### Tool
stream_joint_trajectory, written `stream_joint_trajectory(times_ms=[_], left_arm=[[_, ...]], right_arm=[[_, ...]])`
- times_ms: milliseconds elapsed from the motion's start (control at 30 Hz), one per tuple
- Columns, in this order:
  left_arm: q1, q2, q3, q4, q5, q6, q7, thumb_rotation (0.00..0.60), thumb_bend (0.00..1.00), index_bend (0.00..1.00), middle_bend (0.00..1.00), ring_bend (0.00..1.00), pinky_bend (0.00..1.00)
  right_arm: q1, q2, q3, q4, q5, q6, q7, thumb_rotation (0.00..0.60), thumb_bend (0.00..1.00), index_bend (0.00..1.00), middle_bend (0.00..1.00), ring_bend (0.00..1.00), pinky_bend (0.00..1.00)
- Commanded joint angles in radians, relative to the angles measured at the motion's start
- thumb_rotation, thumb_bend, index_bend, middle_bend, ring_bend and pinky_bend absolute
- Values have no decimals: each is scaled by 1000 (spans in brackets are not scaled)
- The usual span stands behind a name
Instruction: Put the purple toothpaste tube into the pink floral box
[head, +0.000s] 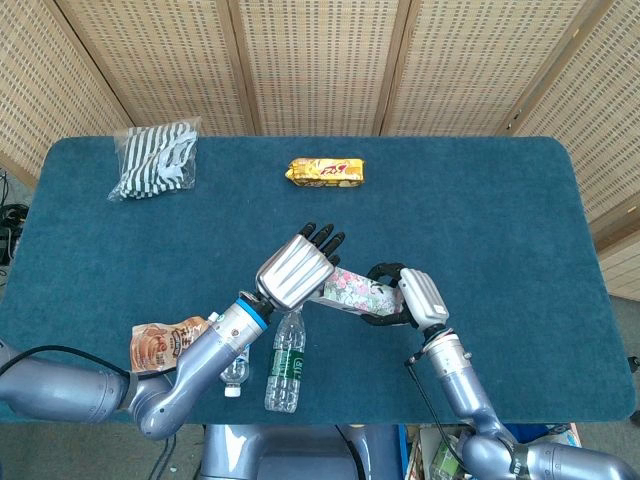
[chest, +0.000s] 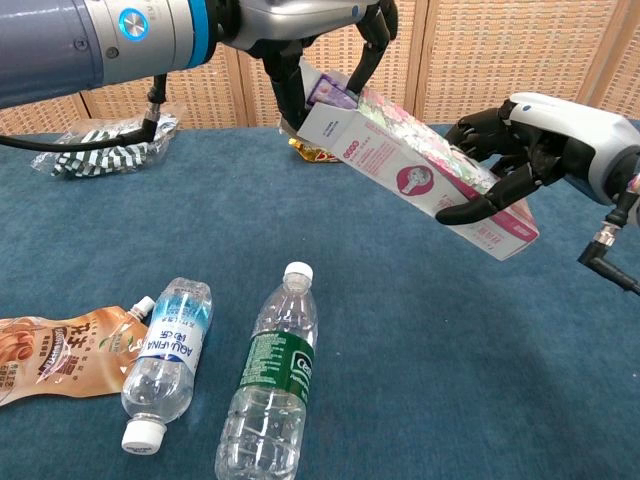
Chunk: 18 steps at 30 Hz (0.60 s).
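Nearest, on the teal fabric worktop (chest: 420, 400), lie a clear plastic bottle with a green label (chest: 268, 385), a smaller clear bottle with a blue label (chest: 166, 360) and a tan foil pouch (chest: 55, 352). Above them, the right robot hand (chest: 510, 150) grips the pink floral cardboard box (chest: 425, 180) by its lower end, tilted with the open end raised. At that opening the left robot hand (head: 298, 268) has its fingers spread around the end of the purple toothpaste tube (chest: 328, 92), which sits mostly inside (whether the fingers pinch it I cannot tell). Farther back lie a yellow snack packet (head: 326, 172) and a striped black-and-white bag (head: 157, 158).
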Motion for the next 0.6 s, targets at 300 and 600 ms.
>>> stream_joint_trajectory(times_ms=[300, 600], left_arm=[[31, 34, -14, -32, 50, 36, 9, 600, 290, 95, 0, 0, 0], [163, 145, 32, -139, 232, 133, -109, 600, 291, 95, 0, 0, 0]], right_arm=[[-20, 9, 18, 16, 7, 11, 78, 600, 156, 593, 516, 340, 440], [-73, 37, 7, 77, -32, 54, 165, 600, 156, 593, 515, 340, 440]])
